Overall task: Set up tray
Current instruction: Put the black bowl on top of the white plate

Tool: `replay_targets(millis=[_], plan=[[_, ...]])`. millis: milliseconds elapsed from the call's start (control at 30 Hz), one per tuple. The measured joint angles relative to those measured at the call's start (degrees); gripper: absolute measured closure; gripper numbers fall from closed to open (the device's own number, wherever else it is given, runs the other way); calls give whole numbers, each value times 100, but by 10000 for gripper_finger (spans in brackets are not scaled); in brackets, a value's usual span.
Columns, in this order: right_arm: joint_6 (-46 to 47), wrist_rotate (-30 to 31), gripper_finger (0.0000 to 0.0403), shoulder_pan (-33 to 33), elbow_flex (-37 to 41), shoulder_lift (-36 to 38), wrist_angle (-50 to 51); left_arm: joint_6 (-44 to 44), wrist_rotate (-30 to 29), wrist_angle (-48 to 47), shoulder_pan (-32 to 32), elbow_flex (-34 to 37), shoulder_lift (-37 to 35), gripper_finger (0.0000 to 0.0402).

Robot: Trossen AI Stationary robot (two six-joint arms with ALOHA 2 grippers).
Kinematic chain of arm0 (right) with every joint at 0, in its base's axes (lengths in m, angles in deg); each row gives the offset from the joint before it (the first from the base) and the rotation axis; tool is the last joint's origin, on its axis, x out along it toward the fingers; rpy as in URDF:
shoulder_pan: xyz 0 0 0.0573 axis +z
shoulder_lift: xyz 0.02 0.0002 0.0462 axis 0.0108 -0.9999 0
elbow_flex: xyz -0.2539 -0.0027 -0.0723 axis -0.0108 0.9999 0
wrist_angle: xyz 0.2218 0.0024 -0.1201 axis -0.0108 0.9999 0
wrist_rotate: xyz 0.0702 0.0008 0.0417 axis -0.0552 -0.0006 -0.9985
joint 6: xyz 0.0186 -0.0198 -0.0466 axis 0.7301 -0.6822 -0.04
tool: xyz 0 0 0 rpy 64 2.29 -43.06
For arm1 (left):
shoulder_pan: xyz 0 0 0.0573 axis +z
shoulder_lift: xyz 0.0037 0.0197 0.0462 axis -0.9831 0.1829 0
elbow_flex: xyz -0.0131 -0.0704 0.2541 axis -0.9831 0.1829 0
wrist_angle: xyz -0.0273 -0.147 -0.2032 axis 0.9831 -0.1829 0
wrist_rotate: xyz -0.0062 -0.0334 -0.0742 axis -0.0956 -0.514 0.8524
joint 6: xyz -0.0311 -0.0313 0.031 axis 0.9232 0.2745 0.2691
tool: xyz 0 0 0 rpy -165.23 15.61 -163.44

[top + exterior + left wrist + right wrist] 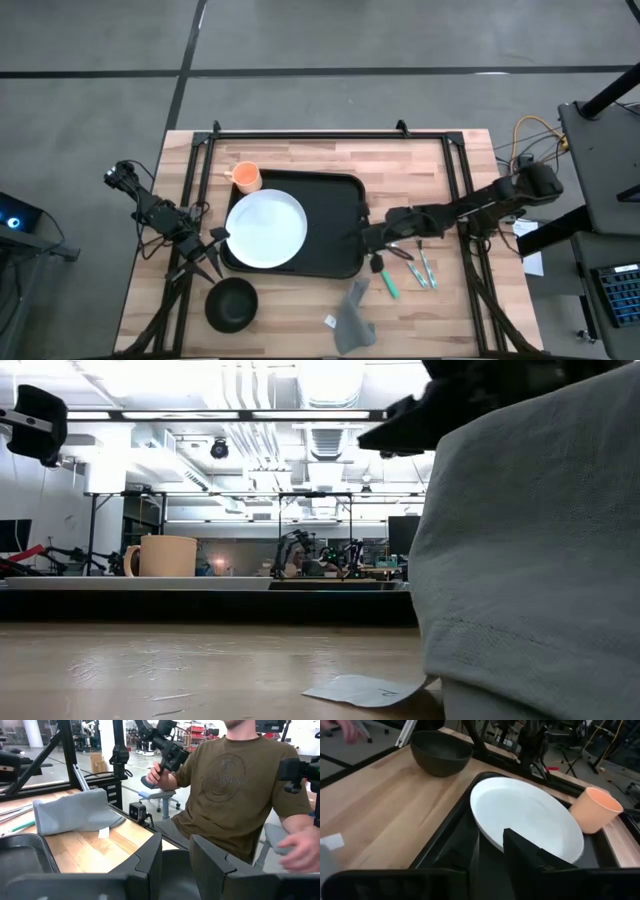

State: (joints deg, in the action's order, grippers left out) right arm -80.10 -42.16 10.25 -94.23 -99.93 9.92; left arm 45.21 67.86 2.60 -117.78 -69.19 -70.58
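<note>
1. Tray sat mid-counter, toward the far side, long axis running left-right.
2. White plate lay on the tray's left half, overhanging the left rim a bit. Right half of the tray was bare.
3. Orange cup stood upright at the tray's far-left corner, just beside the plate; whether it was on the rim or just off it, can't tell.
4. Black bowl was on the counter off the tray's near-left corner, apart from it.
5. Grey cloth lay crumpled on the counter near the tray's near-right corner, small white tag beside it.
6. Utensils with green handles lay on the counter right of the tray.
7. Right end effector was at the tray's right rim, raised above it, fingers narrowly apart, nothing between them.
8. Left end effector was off the tray's near-left corner, between plate and bowl, fingers spread apart, nothing between them.
9. A person in an olive T-shirt sat beyond the counter edge, one hand on a dark handle.
</note>
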Motion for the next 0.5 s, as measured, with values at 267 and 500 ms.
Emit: replay_targets(millis=[267, 500], plan=[[-64, 26, 332, -298, 468, 659, 5, 2, 0, -2, 0, -4, 85, 321], [201, 19, 321, -833, 1249, 1510, 3, 1, 2, 3, 0, -2, 190, 321]])
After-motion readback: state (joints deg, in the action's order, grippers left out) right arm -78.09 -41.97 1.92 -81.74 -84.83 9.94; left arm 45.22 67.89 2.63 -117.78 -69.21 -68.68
